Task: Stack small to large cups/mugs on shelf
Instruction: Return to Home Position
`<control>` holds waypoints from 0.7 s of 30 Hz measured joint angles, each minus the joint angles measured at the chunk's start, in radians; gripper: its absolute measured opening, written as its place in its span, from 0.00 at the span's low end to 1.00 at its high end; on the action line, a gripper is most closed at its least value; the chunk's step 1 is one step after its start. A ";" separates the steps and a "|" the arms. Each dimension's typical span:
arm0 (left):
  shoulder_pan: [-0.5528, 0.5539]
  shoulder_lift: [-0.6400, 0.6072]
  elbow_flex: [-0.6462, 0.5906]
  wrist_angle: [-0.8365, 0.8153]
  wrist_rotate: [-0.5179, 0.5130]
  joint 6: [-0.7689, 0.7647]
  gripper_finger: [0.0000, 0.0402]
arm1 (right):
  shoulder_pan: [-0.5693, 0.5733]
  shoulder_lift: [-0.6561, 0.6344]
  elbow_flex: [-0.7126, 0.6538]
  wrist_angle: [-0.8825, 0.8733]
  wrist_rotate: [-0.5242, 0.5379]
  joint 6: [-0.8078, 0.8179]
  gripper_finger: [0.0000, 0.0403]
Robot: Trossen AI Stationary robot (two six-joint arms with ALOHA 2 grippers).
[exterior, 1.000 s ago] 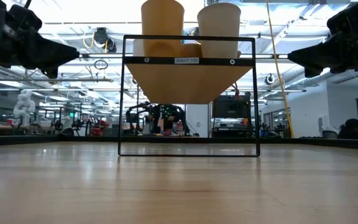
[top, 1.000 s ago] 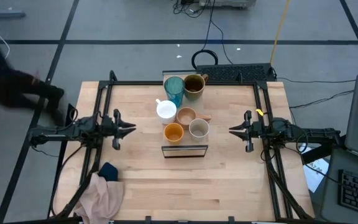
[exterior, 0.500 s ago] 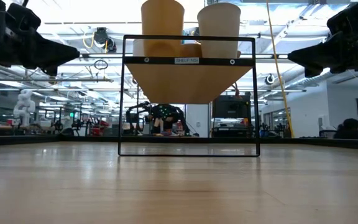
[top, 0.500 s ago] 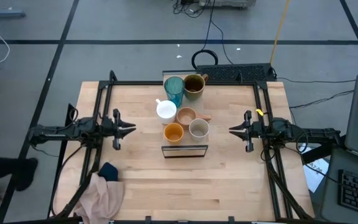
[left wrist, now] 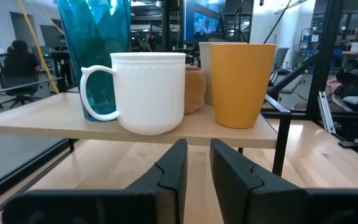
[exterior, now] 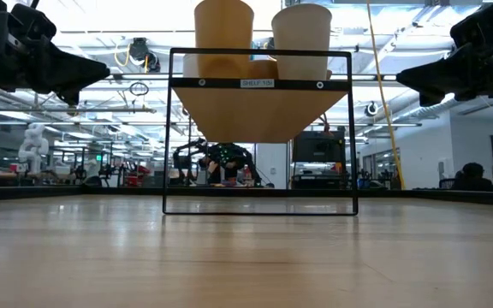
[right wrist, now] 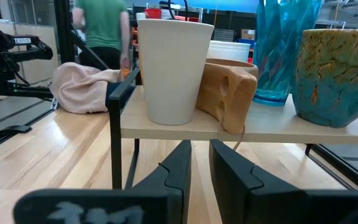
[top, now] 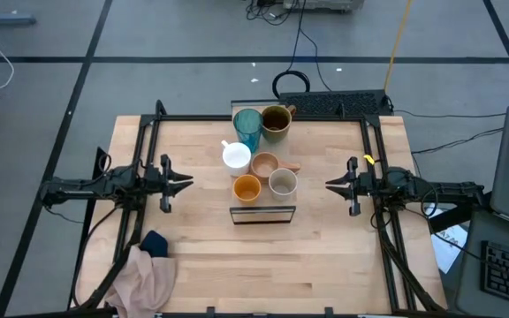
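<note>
1. One small white label on the shelf, centred on the dark bar along its board's front edge, low view. Print too small to read for sure.
2. No readable text on the cups in either wrist view.
3. No readable signs or numbers in the room behind.

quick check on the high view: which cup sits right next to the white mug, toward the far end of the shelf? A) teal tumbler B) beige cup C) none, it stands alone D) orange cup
A: the teal tumbler stands just beyond the white mug on the shelf, and the left wrist view shows it right behind the mug's handle.
</note>
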 joint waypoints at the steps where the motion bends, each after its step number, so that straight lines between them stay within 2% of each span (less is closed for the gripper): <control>1: 0.000 0.000 0.000 0.000 0.000 0.000 0.18 | 0.000 0.000 0.000 0.000 0.000 0.000 0.12; 21: 0.000 0.001 0.000 0.007 0.001 0.000 0.18 | 0.001 -0.014 0.000 0.000 0.000 0.000 0.12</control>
